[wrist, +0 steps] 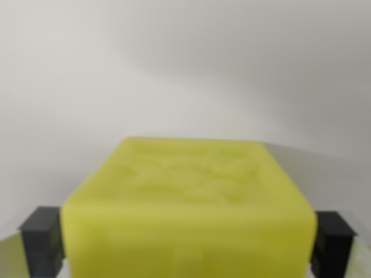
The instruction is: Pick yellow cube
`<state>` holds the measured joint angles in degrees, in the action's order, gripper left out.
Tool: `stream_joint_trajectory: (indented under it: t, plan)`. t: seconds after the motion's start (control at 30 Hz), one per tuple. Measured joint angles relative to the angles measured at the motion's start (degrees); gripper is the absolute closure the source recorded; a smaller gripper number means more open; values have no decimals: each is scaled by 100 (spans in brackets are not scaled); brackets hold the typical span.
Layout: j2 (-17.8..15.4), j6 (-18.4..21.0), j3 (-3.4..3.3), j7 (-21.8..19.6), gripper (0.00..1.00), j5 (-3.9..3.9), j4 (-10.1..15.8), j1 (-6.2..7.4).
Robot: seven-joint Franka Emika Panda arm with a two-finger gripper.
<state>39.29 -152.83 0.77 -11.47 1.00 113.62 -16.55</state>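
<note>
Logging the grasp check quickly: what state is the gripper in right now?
Gripper: closed on the yellow cube, one dark finger against each side.

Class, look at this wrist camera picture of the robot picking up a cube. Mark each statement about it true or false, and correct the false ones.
1. The cube is yellow. True.
2. A dark pincer finger shows on each side of the cube. True.
3. The cube's top face is perfectly smooth. False: it bears a blurred raised pattern.
4. Several other blocks lie behind the cube. False: only a plain pale surface shows there.
5. The cube sits at the picture's top edge. False: it fills the lower half.
</note>
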Motion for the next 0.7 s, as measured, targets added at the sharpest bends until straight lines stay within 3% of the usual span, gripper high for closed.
stream_joint_trajectory:
  t: [0.07,0.1,0.7]
  plan:
    - [0,0,0,0,0,0,0,0]
    - [0,0,0,0,100,0,0,0]
    - [-481,328,0,14,100,-9,150,0]
